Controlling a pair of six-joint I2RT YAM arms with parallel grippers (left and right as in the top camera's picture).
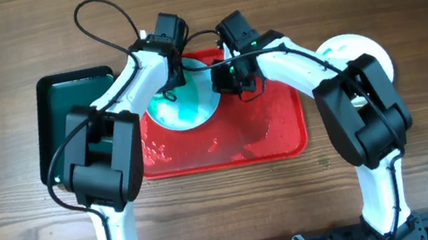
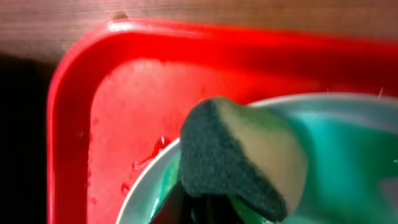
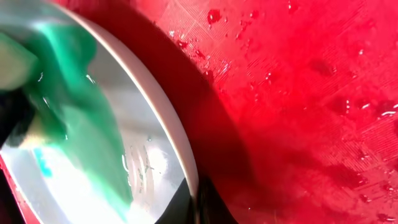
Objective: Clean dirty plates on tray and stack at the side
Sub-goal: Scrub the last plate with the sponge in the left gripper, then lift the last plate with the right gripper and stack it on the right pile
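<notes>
Teal-smeared white round plate is seated on large red rectangular plastic tray [image 1: 275, 140]. Its rim is clamped by right gripper [image 1: 223, 83]. Green-and-yellow sponge [image 2: 239, 155] is pinched by left gripper [image 1: 171, 89], on the plate.

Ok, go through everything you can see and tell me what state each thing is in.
Tray: wet, dotted with droplets.
Dirty plate: on the tray, smeared green, wet.
Sponge: pressed on the dirty plate.
Left claw: shut on the sponge.
Right claw: shut on the dirty plate's rim.
Side plate: off the tray, looks clean, partly hidden.
Bin: beside the tray, contents unclear.
</notes>
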